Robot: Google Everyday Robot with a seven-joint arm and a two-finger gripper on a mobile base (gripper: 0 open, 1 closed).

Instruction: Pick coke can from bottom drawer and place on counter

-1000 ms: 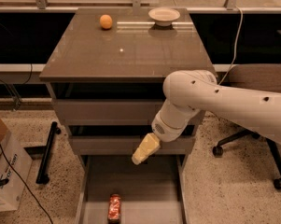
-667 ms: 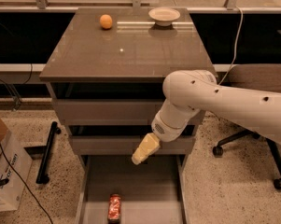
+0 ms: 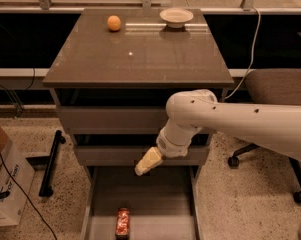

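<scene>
The coke can (image 3: 122, 222) lies on its side on the floor of the open bottom drawer (image 3: 160, 199), near the drawer's front. The gripper (image 3: 146, 163) hangs from the white arm (image 3: 225, 116) over the back of the drawer, above and a little right of the can and apart from it. The gripper's cream-coloured end points down and to the left. It holds nothing that I can see. The counter (image 3: 140, 59) is the glossy grey-brown top of the cabinet, above the two closed upper drawers.
An orange ball (image 3: 114, 23) and a shallow white bowl (image 3: 176, 17) sit at the back of the counter. An office chair (image 3: 280, 91) stands to the right. A cardboard box (image 3: 5, 184) and a black bar (image 3: 51, 161) are on the floor at left.
</scene>
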